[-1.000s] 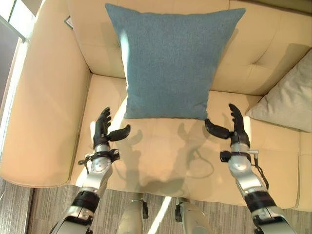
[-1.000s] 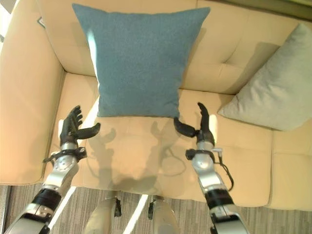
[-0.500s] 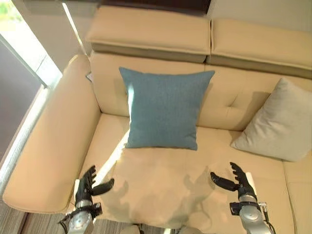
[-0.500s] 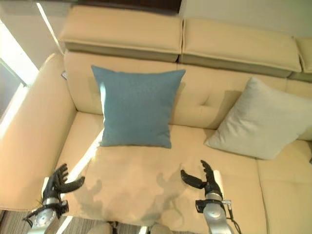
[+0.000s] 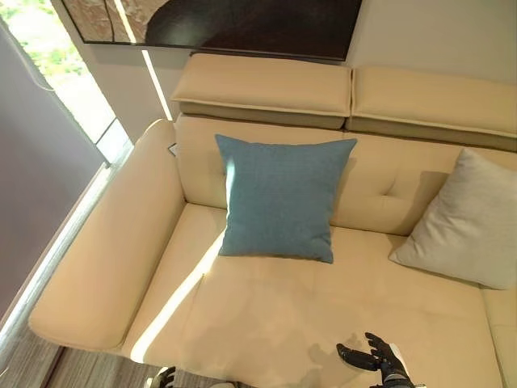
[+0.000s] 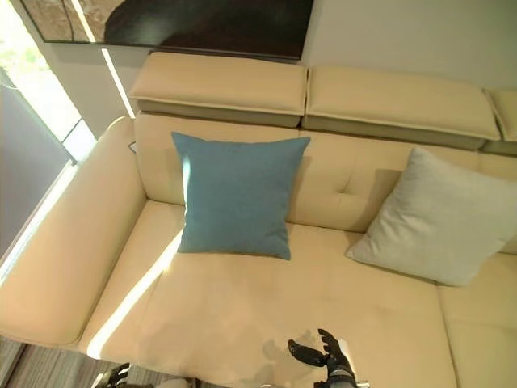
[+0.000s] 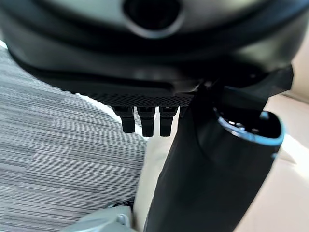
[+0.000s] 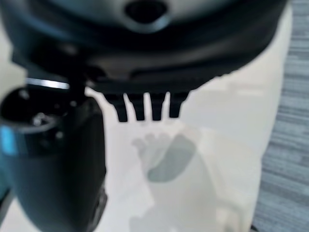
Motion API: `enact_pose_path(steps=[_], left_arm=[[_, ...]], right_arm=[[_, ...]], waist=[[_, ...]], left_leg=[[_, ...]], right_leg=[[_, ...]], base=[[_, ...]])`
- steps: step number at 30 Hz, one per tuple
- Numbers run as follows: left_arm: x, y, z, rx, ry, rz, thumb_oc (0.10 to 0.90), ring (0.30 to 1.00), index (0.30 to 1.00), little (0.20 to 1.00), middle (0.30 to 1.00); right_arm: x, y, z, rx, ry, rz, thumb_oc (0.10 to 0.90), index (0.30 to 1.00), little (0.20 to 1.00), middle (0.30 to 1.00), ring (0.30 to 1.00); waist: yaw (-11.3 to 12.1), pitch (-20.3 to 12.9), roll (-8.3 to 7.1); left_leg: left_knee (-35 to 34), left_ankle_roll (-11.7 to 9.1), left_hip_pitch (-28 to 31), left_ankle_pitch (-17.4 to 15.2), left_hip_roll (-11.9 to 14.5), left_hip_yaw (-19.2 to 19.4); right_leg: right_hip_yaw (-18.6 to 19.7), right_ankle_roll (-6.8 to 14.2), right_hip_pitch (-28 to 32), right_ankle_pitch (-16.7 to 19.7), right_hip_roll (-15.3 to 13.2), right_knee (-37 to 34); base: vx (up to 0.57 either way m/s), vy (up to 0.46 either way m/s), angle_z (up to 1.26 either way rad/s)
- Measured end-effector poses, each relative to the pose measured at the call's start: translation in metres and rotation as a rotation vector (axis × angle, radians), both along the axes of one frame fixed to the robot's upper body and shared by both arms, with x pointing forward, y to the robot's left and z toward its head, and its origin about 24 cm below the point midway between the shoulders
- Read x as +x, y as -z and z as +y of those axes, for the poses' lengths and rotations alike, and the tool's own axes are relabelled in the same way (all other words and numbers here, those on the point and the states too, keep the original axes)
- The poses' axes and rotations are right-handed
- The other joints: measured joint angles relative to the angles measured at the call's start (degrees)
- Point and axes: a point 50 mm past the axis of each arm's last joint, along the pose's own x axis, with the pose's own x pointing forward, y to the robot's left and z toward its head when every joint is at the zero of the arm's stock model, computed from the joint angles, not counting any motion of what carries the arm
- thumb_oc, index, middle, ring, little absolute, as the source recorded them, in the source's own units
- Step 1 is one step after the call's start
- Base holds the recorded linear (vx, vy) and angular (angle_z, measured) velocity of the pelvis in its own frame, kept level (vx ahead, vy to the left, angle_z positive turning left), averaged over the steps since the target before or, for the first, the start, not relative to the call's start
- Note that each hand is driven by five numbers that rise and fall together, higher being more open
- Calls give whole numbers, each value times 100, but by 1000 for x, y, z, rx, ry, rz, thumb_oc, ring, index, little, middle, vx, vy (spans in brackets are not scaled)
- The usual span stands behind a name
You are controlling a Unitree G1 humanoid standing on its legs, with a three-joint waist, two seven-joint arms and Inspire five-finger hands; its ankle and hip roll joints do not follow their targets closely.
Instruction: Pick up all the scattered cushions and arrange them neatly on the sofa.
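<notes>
Upright on the sofa [image 5: 266,323] — blue cushion [image 5: 281,198], grey cushion [image 5: 468,222]; both hands [image 5: 380,358] empty, fingers straight.

A plain teal-blue cushion [image 5: 281,197] and a pale grey cushion [image 6: 440,217] on a cream sofa [image 5: 266,311]; grey striped floor [image 7: 58,164].

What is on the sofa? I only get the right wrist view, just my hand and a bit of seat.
Observer: A blue cushion stands upright against the backrest of the sofa.
Operator: Are there more cushions?
Observer: Yes, a grey cushion leans on the backrest to the right of the blue one, apart from it.
Operator: Is my left hand holding anything?
Observer: No, the left hand is open and empty, low by the sofa's front edge.
</notes>
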Motion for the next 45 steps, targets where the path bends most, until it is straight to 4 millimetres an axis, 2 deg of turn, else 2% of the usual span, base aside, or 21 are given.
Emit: enact_pose_path(steps=[1,2,4,5,6,8,11,14,19,22,26,27,28,29,30,31,32,34,35,41,45], left_arm=[[6,0,-1,-1,5,-6,800,900,900,900,900],[6,0,0,3,9,2,800,900,900,900,900],[7,0,-2,4,25,2,800,900,900,900,900],[10,1,-8,-7,34,-4,800,900,900,900,900],[15,0,-9,-6,53,-15,800,900,900,900,900],[30,-5,-13,0,108,-60,800,900,900,900,900],[38,-7,-14,7,136,-69,800,900,900,900,900],[36,-7,-9,23,141,-57,800,900,900,900,900],[28,-4,-4,47,155,-7,800,900,900,900,900],[31,-5,1,73,185,2,800,900,900,900,900],[31,-5,2,76,184,1,800,900,900,900,900],[32,-6,1,75,180,-4,800,900,900,900,900],[32,-5,0,71,172,-6,800,900,900,900,900],[31,-5,-1,68,171,-5,800,900,900,900,900],[30,-5,2,78,172,-4,800,900,900,900,900],[25,-5,6,87,166,15,800,900,900,900,900],[20,-4,9,91,156,37,800,900,900,900,900],[10,1,2,70,144,66,800,900,900,900,900],[10,1,0,66,145,63,800,900,900,900,900],[19,2,-15,30,157,34,800,900,900,900,900],[20,2,-17,28,167,35,800,900,900,900,900]], right_arm=[[5,-2,0,-1,-1,-14,800,900,900,900,900],[9,-4,0,-3,-3,-29,800,900,900,900,900],[9,-6,-6,-18,1,-37,800,900,900,900,900],[8,-9,-12,-32,7,-40,800,900,900,900,900],[7,-8,-13,-33,9,-37,800,900,900,900,900],[7,-5,-10,-24,10,-19,800,900,900,900,900],[7,2,3,8,13,9,800,900,900,900,900],[8,6,13,23,-13,22,800,900,900,900,900],[13,6,14,13,-27,31,800,900,900,900,900],[24,2,14,9,-31,10,800,900,900,900,900],[22,5,11,4,-13,43,800,900,900,900,900],[21,6,11,2,-10,54,800,900,900,900,900],[15,9,10,0,-5,82,800,900,900,900,900],[6,14,8,-4,-1,127,800,900,900,900,900],[-4,18,10,3,6,159,800,900,900,900,900],[-4,18,12,8,5,160,800,900,900,900,900],[-6,19,13,11,7,166,800,900,900,900,900],[2,15,8,-7,6,146,800,900,900,900,900],[3,15,7,-8,6,142,800,900,900,900,900],[0,16,5,1,35,147,800,900,900,900,900],[-19,22,5,7,48,195,800,900,900,900,900]], waist=[[0,62,-132],[-89,59,-353],[-238,9,-257],[-346,-82,-31],[-397,-85,3],[-449,-90,-15],[-435,-66,-119],[-362,-12,-200],[-286,128,-320],[-284,370,-392],[-155,450,-316],[-61,490,-225],[-14,459,-115],[82,379,-8],[212,280,-80],[224,229,-179],[259,161,-272],[301,69,-198],[300,34,-204],[166,-246,-209],[161,-356,-206]], left_leg=[[585,109,-74,-119,-112,69],[1364,226,18,-597,-330,86],[1676,241,320,-874,-219,131],[1038,239,744,-840,-191,97],[764,275,862,-818,-199,104],[194,366,1053,-766,-240,42],[-79,514,1147,-699,-368,32],[-18,517,1084,-699,-506,37],[9,519,1008,-699,-581,64],[293,641,898,-776,-601,69],[318,888,955,-883,-524,247],[242,1006,958,-815,-384,400],[169,981,967,-774,-275,417],[106,901,1013,-724,-155,385],[42,833,1057,-666,-131,379],[26,805,1074,-650,-176,412],[-18,787,1103,-639,-240,448],[-28,752,1144,-589,-155,446],[-33,726,1143,-571,-134,445],[-188,605,1237,-491,-6,338],[-283,587,1379,-480,-49,325]], right_leg=[[20,-8,22,37,-170,1],[54,71,106,60,-457,44],[10,180,171,93,-482,47],[4,313,178,56,-410,103],[-7,388,159,25,-399,156],[-82,518,100,40,-453,165],[-45,631,28,136,-562,150],[84,705,-108,212,-651,166],[351,730,-305,323,-709,218],[704,732,-498,333,-722,496],[653,718,-566,536,-673,539],[661,661,-634,363,-630,796],[634,555,-729,-10,-509,1333],[540,613,-782,-340,-379,1847],[342,684,-569,-638,-352,1953],[346,658,-384,-750,-401,1629],[345,549,-219,-731,-404,1169],[486,421,250,-124,-131,204],[488,400,306,-36,-97,52],[482,349,363,-43,62,36],[482,351,461,-43,21,-2]], base=[[-32,61,-1],[-26,47,6],[-83,102,14],[-120,129,17],[-60,66,28],[-98,101,23],[-195,140,-2],[-247,133,-25],[-260,95,-21],[-270,67,-24],[-123,-2,-29],[-111,-64,-22],[-126,-89,-13],[-44,-96,-11],[-54,-141,-12],[-23,-140,-19],[-21,-82,-21],[4,-87,-42],[13,-102,-29],[16,-43,2],[33,-12,0]])
